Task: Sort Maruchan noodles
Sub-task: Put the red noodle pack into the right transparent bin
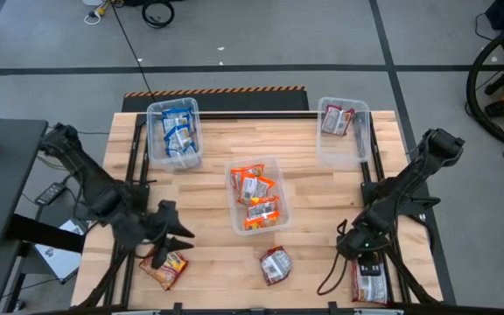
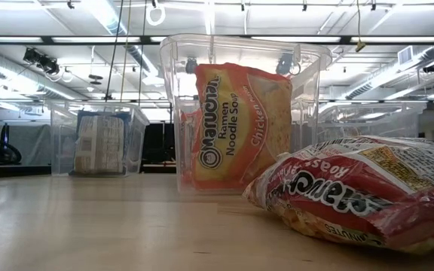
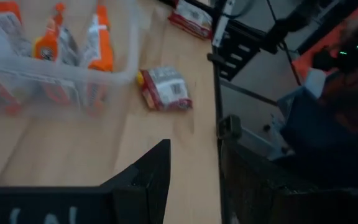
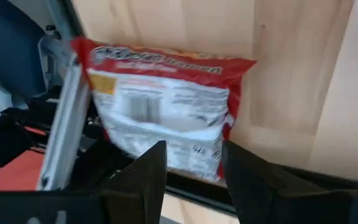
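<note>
Grey floor (image 1: pixel 261 35) crossed by dark lines surrounds the wooden table (image 1: pixel 217 262). A striped hazard strip (image 1: pixel 214 90) runs along its far edge. Long ceiling lights (image 2: pixel 111 19) glow overhead.

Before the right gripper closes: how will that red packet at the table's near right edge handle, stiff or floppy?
The red packet is probably light, with a stiff core under crinkly, glossy wrap, so it may slip. It seems to lie just inside the table edge, by the black rail. The right gripper hovers over it, jaws parted.

Wooden table (image 1: pixel 318 188) – three bins (image 1: pixel 255 194), loose packets (image 1: pixel 276 264).
</note>
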Action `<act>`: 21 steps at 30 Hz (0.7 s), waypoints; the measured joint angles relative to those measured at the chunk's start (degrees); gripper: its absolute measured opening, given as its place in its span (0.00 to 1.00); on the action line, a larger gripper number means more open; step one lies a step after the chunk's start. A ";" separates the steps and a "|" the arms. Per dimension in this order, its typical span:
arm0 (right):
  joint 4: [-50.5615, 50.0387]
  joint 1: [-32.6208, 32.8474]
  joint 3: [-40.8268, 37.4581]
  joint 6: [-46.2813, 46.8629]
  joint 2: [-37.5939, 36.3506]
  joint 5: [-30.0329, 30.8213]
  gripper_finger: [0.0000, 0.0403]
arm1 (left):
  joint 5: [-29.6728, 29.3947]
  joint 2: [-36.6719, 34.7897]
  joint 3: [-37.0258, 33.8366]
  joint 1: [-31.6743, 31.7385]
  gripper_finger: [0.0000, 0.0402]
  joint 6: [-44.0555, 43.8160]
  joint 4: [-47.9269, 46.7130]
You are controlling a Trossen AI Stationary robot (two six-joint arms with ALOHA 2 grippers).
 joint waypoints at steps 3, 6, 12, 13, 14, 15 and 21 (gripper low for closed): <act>6.19 -0.04 -5.11 1.93 0.11 -2.76 0.40 | -0.70 0.00 0.00 -2.69 0.37 -0.74 -0.06; 11.46 0.00 -9.11 5.04 0.18 -4.22 0.40 | -1.49 0.00 0.00 -3.96 0.37 -0.86 -0.08; 20.56 -0.04 -13.93 6.69 0.20 -5.06 0.40 | -2.00 -0.03 0.00 -3.21 0.37 -2.88 0.28; 22.14 -0.05 -14.67 6.79 0.20 -4.77 0.40 | -2.04 -0.04 0.00 -2.85 0.37 -3.67 0.29; 23.43 -0.05 -15.29 6.95 0.31 -4.69 0.39 | -2.05 -0.04 0.00 -2.44 0.37 -3.89 0.31; 24.79 -0.04 -15.78 7.26 0.55 -4.82 0.39 | -2.06 -0.04 0.00 -2.09 0.37 -4.02 0.29; 29.73 -0.04 -17.58 7.35 1.05 -2.58 0.29 | -2.08 -0.04 0.00 -0.19 0.37 -4.02 0.33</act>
